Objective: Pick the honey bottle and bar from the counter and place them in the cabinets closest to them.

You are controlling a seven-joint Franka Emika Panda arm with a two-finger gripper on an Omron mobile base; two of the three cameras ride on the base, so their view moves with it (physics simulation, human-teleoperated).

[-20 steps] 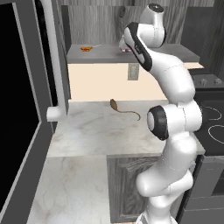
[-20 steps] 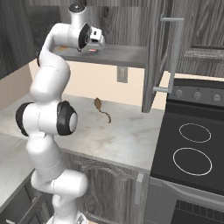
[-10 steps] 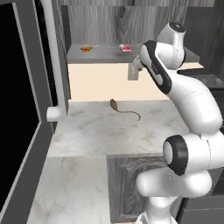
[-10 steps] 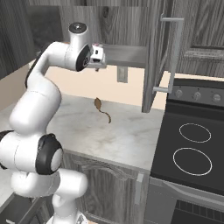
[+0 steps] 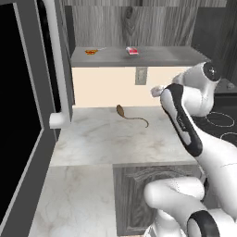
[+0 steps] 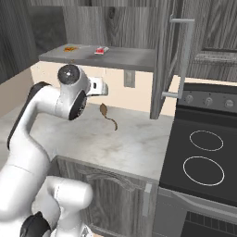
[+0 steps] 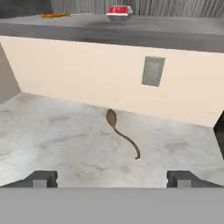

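A small flat bar (image 5: 132, 51) in a red and white wrapper lies on the grey shelf floor of the open upper cabinets (image 5: 157, 57), near the middle, set back from the front edge. The gripper (image 7: 112, 177) hangs above the marbled counter (image 5: 102, 139), jaws wide apart, holding and touching nothing. A brown teardrop thing with a thin tail (image 7: 120, 131) lies near the counter's back edge.

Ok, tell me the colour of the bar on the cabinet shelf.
Red and white bar; clearest in the hand view.
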